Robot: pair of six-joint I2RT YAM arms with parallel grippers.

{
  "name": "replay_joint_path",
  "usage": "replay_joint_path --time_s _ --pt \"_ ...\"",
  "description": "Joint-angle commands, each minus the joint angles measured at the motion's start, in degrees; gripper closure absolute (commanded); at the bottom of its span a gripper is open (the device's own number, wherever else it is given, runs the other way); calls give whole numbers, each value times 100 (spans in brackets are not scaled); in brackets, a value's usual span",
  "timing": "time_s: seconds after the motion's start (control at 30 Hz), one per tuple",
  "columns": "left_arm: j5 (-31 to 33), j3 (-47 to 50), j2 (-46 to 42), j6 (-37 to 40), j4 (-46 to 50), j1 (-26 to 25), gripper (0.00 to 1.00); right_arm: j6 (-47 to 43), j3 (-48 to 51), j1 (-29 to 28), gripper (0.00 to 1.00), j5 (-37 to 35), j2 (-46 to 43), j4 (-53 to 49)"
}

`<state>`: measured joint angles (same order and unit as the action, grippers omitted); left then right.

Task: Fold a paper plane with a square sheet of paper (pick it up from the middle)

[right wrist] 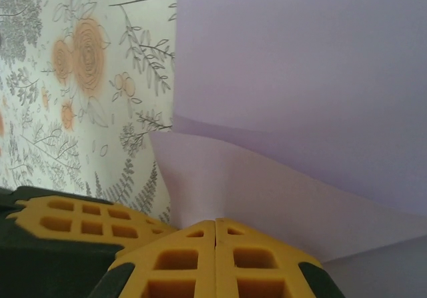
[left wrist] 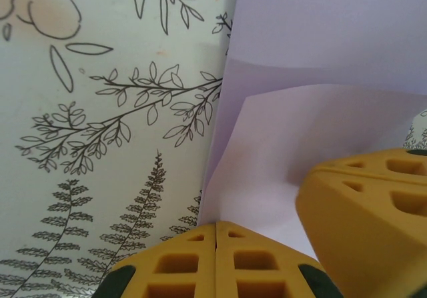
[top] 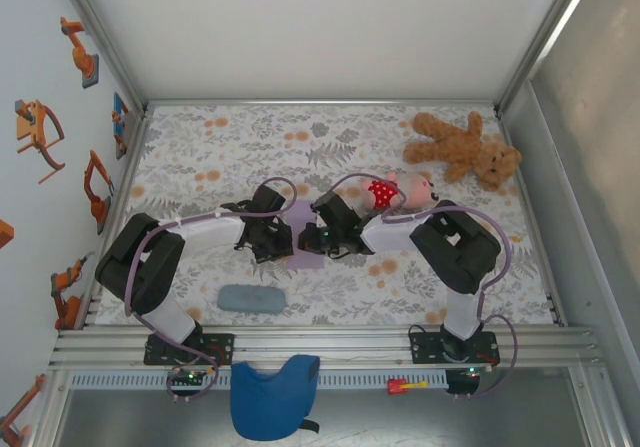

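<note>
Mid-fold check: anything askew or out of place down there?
The square sheet of paper isn't flat: its folded flap stands up off the layer beneath. A pink doll lies close beside the right arm, where a swing might catch it. Nothing looks torn.

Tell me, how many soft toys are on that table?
2. A brown teddy bear lies in the far right corner; a pink toy with red spotted cloth lies nearer, partly hidden behind the right arm.
</note>
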<state>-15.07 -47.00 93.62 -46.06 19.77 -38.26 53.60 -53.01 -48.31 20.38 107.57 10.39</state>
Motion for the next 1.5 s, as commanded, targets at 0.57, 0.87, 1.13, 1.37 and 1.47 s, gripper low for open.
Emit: replay_joint_path --time_s 0.57,0.87,1.13,1.37,1.47 --pt "70 408 105 -192 438 -41 100 -200 300 1115 100 -751 -121 -241" --pt "66 -11 -92 4 567 -51 100 -384 36 1284 100 -831 -455 -579" --pt "183 -607 -592 69 221 -7 78 -84 335 1077 88 -610 -1264 -744" --pt "-135 -508 -253 -21 -404 302 72 640 838 823 60 -397 -1347 -204" --pt "-319 -481 -7 -34 -612 389 72 836 890 673 59 -360 -1212 20"
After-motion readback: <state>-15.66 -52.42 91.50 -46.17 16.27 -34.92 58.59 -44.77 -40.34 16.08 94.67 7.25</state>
